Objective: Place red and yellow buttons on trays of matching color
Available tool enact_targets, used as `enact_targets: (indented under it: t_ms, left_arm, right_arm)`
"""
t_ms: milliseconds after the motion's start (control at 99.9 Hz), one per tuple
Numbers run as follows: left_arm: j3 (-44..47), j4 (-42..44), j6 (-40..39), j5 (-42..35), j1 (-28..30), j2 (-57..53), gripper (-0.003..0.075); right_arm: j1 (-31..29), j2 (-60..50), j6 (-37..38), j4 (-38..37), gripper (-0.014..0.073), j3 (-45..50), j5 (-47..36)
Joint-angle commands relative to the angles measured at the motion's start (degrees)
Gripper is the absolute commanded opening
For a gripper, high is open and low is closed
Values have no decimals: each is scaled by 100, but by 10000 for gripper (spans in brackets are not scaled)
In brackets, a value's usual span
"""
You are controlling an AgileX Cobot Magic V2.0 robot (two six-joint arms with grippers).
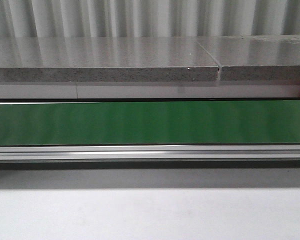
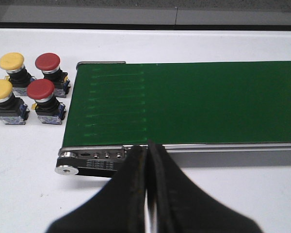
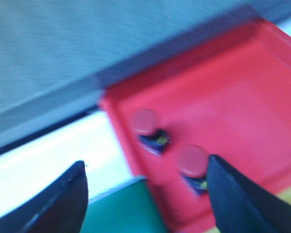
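Left wrist view: four push buttons stand upright in a tight two-by-two cluster on the white counter [image 2: 29,160], just off the end of the green conveyor belt [image 2: 194,104]. Each has a domed mushroom cap on a silver collar above a black and blue block base. Rear yellow button [image 2: 11,61] and front yellow button [image 2: 0,90] make the outer column. Rear red button [image 2: 47,62] and front red button [image 2: 40,90] make the inner column, nearest the belt's end roller. Bases touch or nearly touch.

Left pincer [image 2: 148,160] is closed, the two black fingers pressed together with nothing between them. It hangs over the belt's near metal rail [image 2: 223,156]. The button cluster sits at about ten o'clock from the fingertips, well apart.

Front view: only the belt, a grey stone ledge [image 1: 105,74] behind it, and white counter in front. A scrap of red shows at the far right edge; cannot tell what it is.

Right wrist view, blurred: a red tray [image 3: 242,102] holds two red buttons, one [image 3: 145,122] nearer the tray corner, the other [image 3: 193,161] beside it, both upright with dark bases showing. Right pincer [image 3: 145,194] is open and empty, fingers spread wide. The second button lies at about two o'clock from its midpoint, just beside the right-hand fingertip; whether touching, cannot tell.
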Motion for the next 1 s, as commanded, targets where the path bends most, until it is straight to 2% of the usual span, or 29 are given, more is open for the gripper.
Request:
enact_targets:
  t_ms: [0,250,601,651,721,911,961,991]
  left_arm:
    - [-165,16,-17,-374,-67,20,-21]
    - [-165,16,-17,-374,-67,20,-21]
    - [-165,16,-17,-374,-67,20,-21]
    - [-165,16,-17,-374,-67,20,-21]
    - [-165,16,-17,-374,-67,20,-21]
    - [-165,16,-17,-374,-67,20,-21]
    - [-165,16,-17,-374,-67,20,-21]
    - [-165,16,-17,-374,-67,20,-21]
  right_arm:
    - [492,-595,-20,-248,521,-155,-278]
    - [1465,-1657,-66,-912,521,-119,374]
    - [1623,-3387,-144,-960,505,1247,803]
    - [1623,-3645,-214,-960,464,1426,892]
    - [1623,-3903,-242,-960,360,1624,1001]
    - [1623,-4254,-242,-960,-6,1800,1238]
    - [1623,-4261,-242,-954,-71,1800,1260]
    - [1623,-4261,-242,-954,-66,1800,1266]
